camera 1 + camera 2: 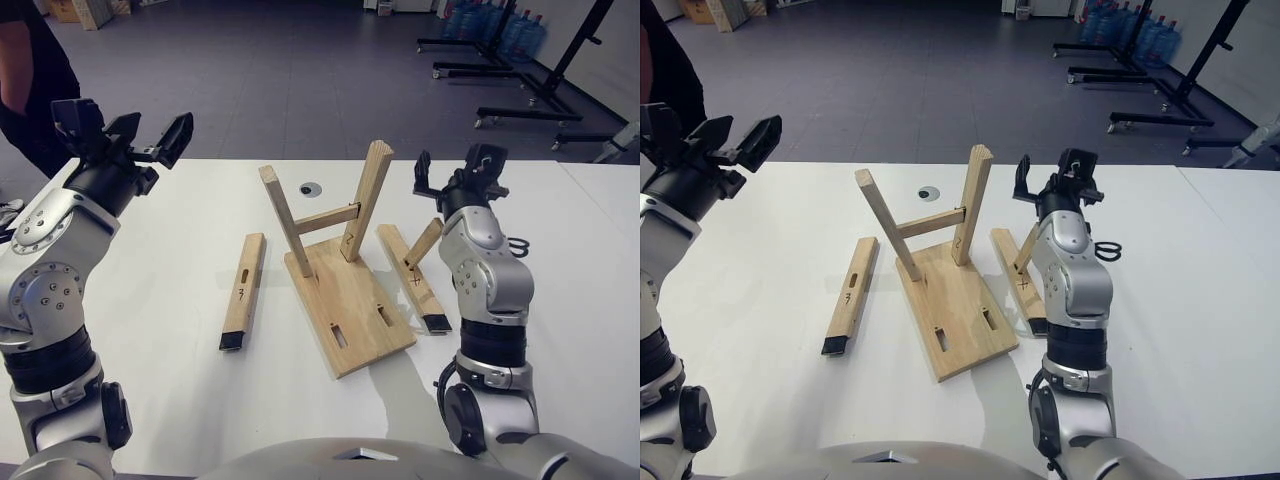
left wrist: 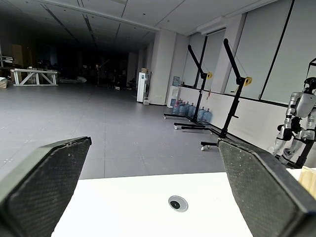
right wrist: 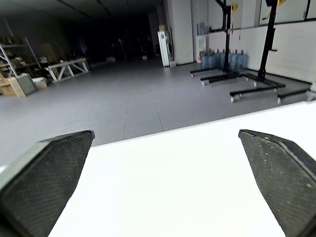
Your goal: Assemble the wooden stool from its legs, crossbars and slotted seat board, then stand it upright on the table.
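Half-built stool mid-table, both pincers spread and holding nothing.

The slotted seat board [image 1: 362,322] lies flat at the centre of the white table [image 1: 150,370], with two open slots at its near end. At its far end two legs [image 1: 287,222] stand tilted in it, joined by a crossbar [image 1: 325,218]. A loose leg [image 1: 243,290] lies at its 9 o'clock. Another leg [image 1: 408,270], with a short crossbar [image 1: 424,243] stuck in it, lies at 3 o'clock. The left gripper [image 1: 130,135] hovers at 10 o'clock with its fingers wide apart. The right gripper [image 1: 455,170] is at 2 o'clock, just as spread. A round grommet [image 1: 311,189] sits at 12 o'clock.
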Controlling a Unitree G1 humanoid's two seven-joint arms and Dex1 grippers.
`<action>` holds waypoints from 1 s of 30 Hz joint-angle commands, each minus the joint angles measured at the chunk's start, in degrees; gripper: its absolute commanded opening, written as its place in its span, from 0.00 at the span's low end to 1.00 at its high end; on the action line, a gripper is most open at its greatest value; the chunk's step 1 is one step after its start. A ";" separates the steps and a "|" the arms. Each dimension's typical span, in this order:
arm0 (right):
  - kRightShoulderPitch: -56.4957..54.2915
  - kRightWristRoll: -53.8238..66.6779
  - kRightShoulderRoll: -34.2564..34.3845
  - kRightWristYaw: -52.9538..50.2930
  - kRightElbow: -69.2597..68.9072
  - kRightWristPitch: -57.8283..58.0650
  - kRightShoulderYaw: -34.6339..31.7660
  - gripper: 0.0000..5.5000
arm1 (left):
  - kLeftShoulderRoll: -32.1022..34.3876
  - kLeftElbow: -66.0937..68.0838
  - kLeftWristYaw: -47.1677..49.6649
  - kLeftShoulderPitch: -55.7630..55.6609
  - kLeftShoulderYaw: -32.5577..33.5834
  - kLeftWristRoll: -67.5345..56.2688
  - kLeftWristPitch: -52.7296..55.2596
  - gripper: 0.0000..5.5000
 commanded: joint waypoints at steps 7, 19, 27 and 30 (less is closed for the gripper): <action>-6.74 1.77 -2.24 2.37 -5.25 3.29 -4.02 0.98 | -0.75 -0.86 0.37 0.96 -0.41 0.04 0.64 0.85; -4.56 24.37 -29.59 29.60 -9.34 27.79 -24.47 0.98 | 2.81 -4.69 -5.26 10.86 4.80 -3.41 2.69 0.85; 31.83 26.35 -34.26 52.92 -16.82 24.79 -15.90 0.98 | 5.37 -13.40 -20.49 32.35 2.31 -2.74 0.11 0.85; 31.01 23.14 -29.41 47.96 -16.82 21.50 -10.24 0.98 | 3.46 -13.02 -17.84 30.45 -0.14 -2.47 -0.08 0.85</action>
